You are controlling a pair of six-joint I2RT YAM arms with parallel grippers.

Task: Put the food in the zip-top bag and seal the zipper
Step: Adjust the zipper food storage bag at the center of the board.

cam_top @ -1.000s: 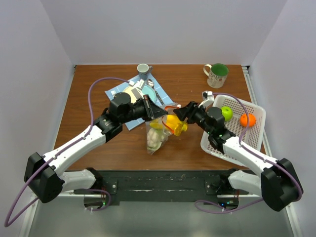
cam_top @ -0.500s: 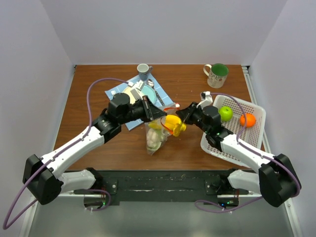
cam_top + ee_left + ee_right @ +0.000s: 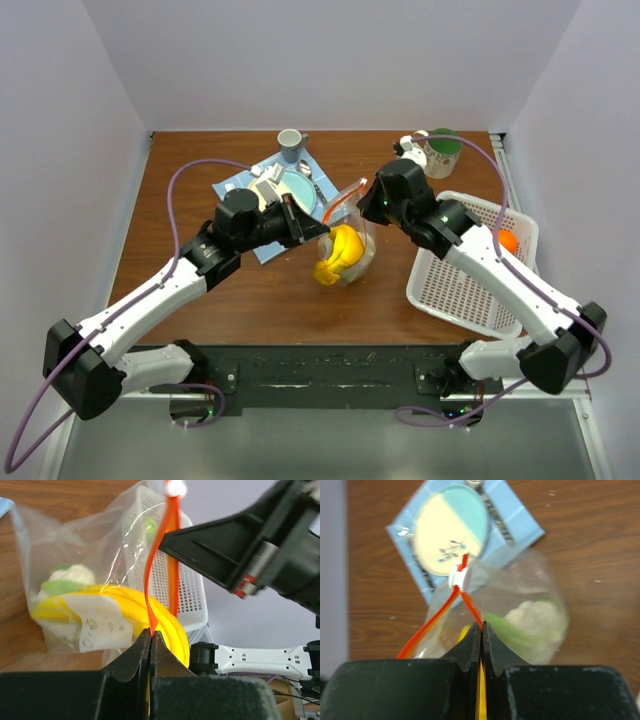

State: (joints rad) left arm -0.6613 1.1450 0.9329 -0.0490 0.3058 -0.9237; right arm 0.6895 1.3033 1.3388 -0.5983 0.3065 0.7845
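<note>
While the zip-top bag (image 3: 352, 262) sits between the 2 arms near the middle of the tabletop (image 3: 290, 310), the left fingers (image 3: 132, 657) are pressed together on the zipper (image 3: 159, 555), with no gap showing between them. The orange-red strip drops from a white slider (image 3: 175, 487) straight into the seam between their tips. The right fingers (image 3: 465, 652) are likewise clamped flat on the zipper, which meets their tips from above. In the right wrist view 2 orange-red strands fork apart just below the slider: 1 runs down into the pinch, the other sweeps off to the lower left. From overhead, the left fingers hold the bag's mouth on its left side and the right fingers hold it on the far right side, so the strip stretches between the 2 grips.

Inside the clear plastic, the yellow banana (image 3: 340, 255) lies directly beneath both pairs of fingertips, just behind the left pair in the left wrist view. The pale green leafy piece (image 3: 530, 620) lies deeper in the bag, beyond the right fingers.

The white basket (image 3: 470, 290) stands to the right of the bag, with the orange (image 3: 507, 242) in it, partly hidden by the right arm. A blue cloth (image 3: 235, 187) carrying a plate (image 3: 297, 184) lies beyond the left fingers, a small cup (image 3: 290, 142) past it, and a green-lined mug (image 3: 440, 152) at the far right
</note>
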